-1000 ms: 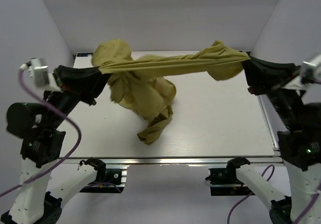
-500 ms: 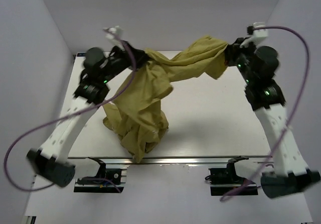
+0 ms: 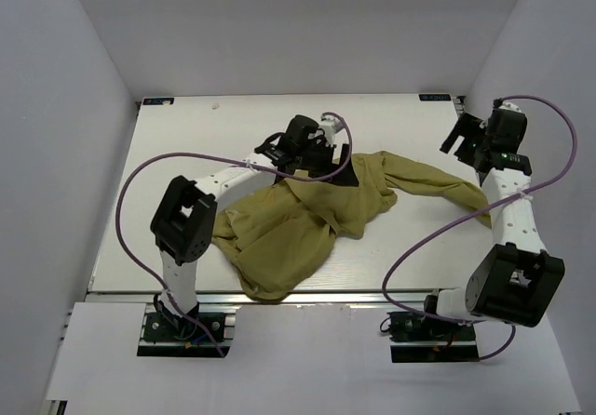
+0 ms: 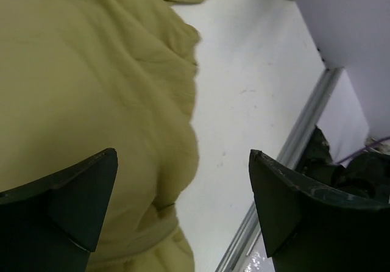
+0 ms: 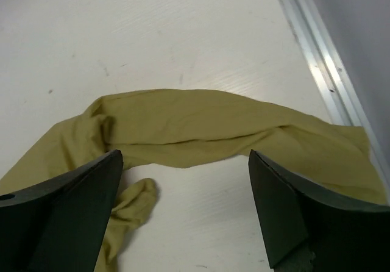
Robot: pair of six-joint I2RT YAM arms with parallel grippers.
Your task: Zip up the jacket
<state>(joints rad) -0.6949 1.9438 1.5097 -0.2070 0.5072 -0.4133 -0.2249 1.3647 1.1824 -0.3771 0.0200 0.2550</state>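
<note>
While the olive-green, thin-fabric hooded jacket (image 3: 298, 220) lies crumpled at the middle of the white table (image 3: 186, 136), your left gripper (image 4: 183, 156) hangs over its bunched body with fingers spread wide, grasping nothing. Your right gripper (image 5: 184, 156), equally agape and empty, hovers above the long sleeve (image 5: 213, 132) trailing toward the table's right edge. Both seem poised to pick fresh holds, since the garment looks too rumpled to work: no zipper shows in any view, and the front likely needs spreading flat before the two zipper halves can be found and joined.
</note>
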